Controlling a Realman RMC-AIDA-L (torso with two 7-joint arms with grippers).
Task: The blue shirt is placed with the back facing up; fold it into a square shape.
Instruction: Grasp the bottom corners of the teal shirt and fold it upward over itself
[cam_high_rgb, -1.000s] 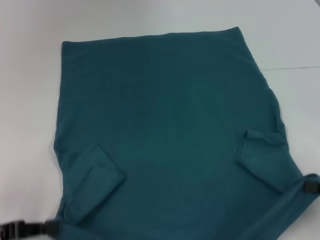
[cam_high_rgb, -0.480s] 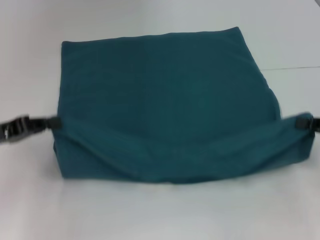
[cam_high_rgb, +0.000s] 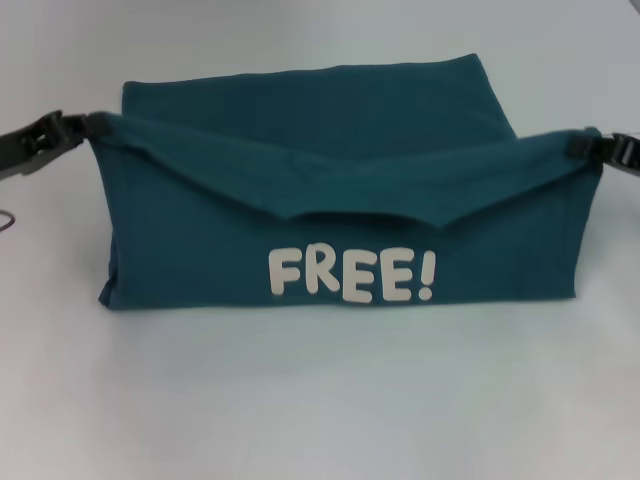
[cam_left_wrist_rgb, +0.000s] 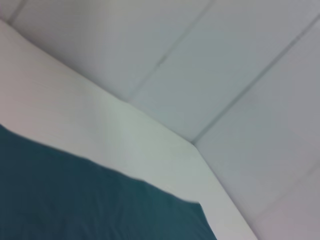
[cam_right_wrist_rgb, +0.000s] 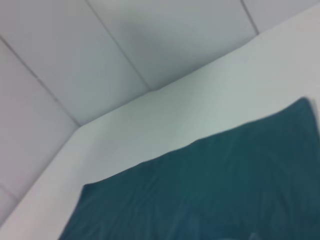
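open white table (cam_high_rgb: 320, 400) in front of the blue shirt (cam_high_rgb: 340, 270), bare from the folded near edge to the near border of the head view; room there to pass low and wide. more bare table behind the far hem, and narrow strips to either side. raised flap stretched across the middle, blocking any straight reach over the shirt from front to back; sagging at its centre, higher at both ends. left gripper (cam_high_rgb: 85, 128) pinched on the left upper corner, right gripper (cam_high_rgb: 585, 145) pinched on the right upper corner, each taking up its side strip. white "free!" lettering (cam_high_rgb: 350, 277) on the upturned face, flat, no hindrance.
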